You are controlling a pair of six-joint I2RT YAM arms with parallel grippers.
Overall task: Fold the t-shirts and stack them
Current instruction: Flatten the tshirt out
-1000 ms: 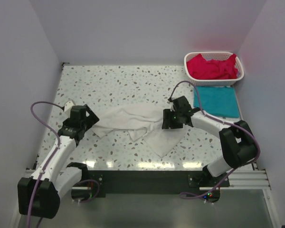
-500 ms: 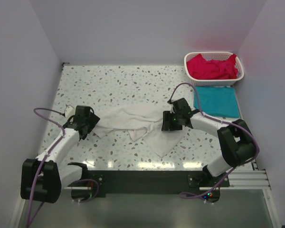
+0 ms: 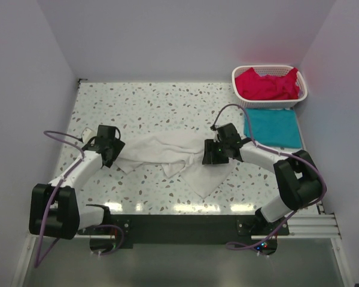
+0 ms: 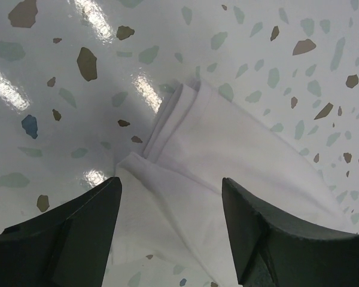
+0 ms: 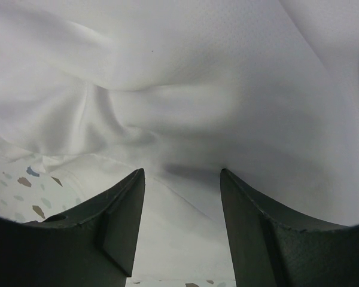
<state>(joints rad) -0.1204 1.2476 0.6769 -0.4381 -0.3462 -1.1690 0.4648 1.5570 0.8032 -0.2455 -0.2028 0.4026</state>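
A crumpled white t-shirt (image 3: 167, 156) lies across the middle of the table. My left gripper (image 3: 110, 147) is at its left end. In the left wrist view the left gripper (image 4: 170, 182) is open, its fingers (image 4: 78, 227) on either side of a folded corner of the white t-shirt (image 4: 227, 149). My right gripper (image 3: 210, 153) rests on the shirt's right part. Seen from the right wrist, that gripper (image 5: 182, 173) stands open over the rumpled white t-shirt (image 5: 179, 89). A folded teal t-shirt (image 3: 272, 127) lies at the right. Red-pink t-shirts (image 3: 266, 84) fill the basket.
The white lattice basket (image 3: 269, 103) stands at the back right corner, just behind the teal shirt. Walls close in the speckled table (image 3: 155, 107) on the left, back and right. Both arms' cables loop above the table near their wrists.
My left arm has reached forward and inward to the white shirt's left end, and its jaws have narrowed a little. The right arm has hardly moved.
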